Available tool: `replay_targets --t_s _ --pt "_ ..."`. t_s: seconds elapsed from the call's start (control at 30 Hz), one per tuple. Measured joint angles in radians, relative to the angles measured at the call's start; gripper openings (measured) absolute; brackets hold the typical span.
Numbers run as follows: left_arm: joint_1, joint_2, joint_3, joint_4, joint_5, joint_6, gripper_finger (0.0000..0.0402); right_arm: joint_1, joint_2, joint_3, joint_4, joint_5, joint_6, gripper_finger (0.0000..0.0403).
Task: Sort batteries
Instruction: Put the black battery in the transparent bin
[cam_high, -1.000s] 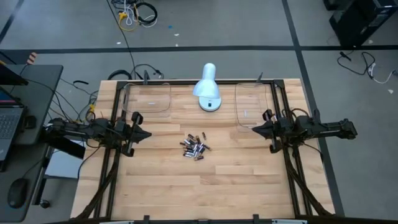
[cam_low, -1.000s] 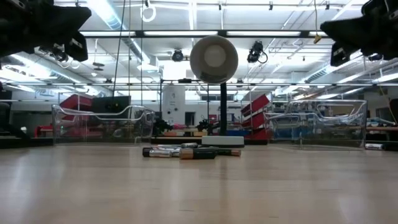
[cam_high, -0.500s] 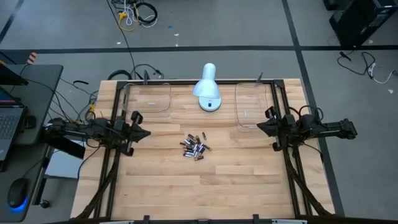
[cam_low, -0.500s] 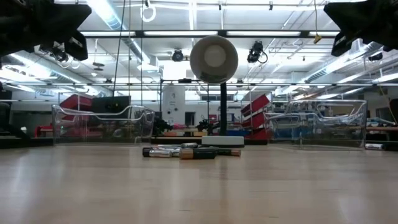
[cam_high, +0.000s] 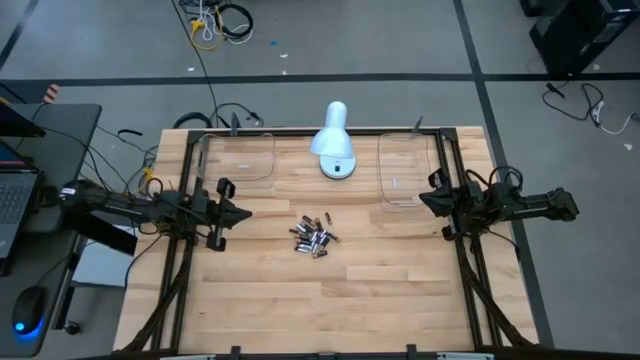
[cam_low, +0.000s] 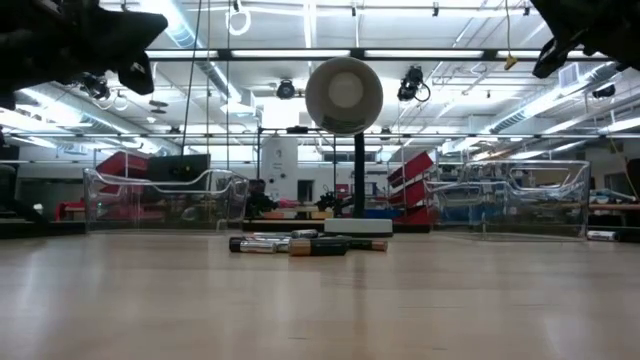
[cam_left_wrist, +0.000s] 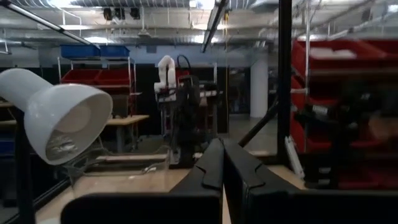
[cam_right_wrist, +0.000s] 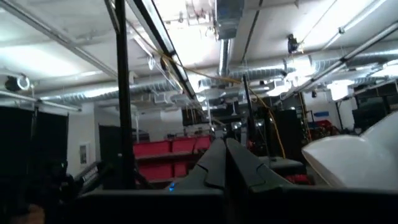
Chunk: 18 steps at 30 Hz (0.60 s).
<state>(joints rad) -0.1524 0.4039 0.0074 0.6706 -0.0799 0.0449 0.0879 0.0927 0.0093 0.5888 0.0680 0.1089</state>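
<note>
Batteries piled up mid-table, both arms empty

The batteries (cam_high: 313, 237) sit at table centre, 6 o'clock of the white lamp (cam_high: 334, 141). Left gripper (cam_high: 243, 212) at 9 o'clock, right gripper (cam_high: 424, 199) at 3; both pinched closed, holding nothing.

Smooth wooden table (cam_high: 300, 290), seemingly metallic batteries (cam_high: 313, 237)

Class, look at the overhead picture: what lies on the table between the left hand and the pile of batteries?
Nothing. In the high view, only bare wooden table separates the left hand from the batteries.
</note>
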Motion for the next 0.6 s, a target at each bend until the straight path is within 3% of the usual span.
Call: replay_targets --t_s 0.23,0.43,0.6 --pt "0.0 0.028 0.0 -0.005 0.0 0.03 0.0002 0.028 0.148 0.073 0.051 0.17 -0.004 0.0001" --pt "0.0 0.028 0.0 -0.009 0.0 0.03 0.0002 0.048 0.356 0.241 0.037 0.201 -0.037 0.0001" --pt "0.0 0.028 0.0 -0.016 0.011 0.03 0.0002 0.071 0.531 0.457 -0.146 0.25 -0.047 0.0001"
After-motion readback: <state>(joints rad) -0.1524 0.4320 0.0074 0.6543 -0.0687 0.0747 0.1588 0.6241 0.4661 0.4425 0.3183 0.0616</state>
